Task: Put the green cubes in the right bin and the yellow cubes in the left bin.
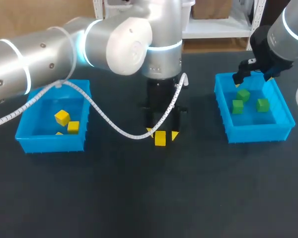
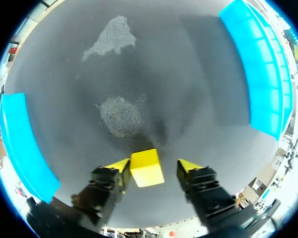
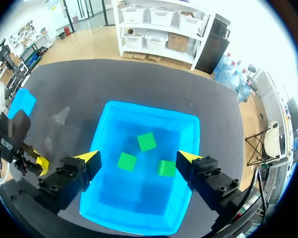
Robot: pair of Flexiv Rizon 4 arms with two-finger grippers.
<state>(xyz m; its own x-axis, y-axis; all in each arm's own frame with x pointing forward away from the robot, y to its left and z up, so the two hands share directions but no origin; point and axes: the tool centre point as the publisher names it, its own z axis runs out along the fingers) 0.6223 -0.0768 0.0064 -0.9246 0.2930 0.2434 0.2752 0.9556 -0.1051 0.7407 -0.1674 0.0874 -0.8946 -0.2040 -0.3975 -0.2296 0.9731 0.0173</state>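
Yellow cube, a plain bright block, sits mid-table between my left gripper's spread fingers, nearer one. My right gripper hangs with its fingers spread over the right bin, which holds three green cubes.

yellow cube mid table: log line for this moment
left gripper: open, around yellow cube on table | right gripper: open, empty, above right bin | right bin: three green cubes | left bin: yellow cubes inside

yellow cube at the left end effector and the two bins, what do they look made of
Yellow cube: matte, even colour, crisp edges; painted wood or hard plastic, unclear which. Left bin and right bin: thin glossy blue plastic, judging by sheen on the walls.
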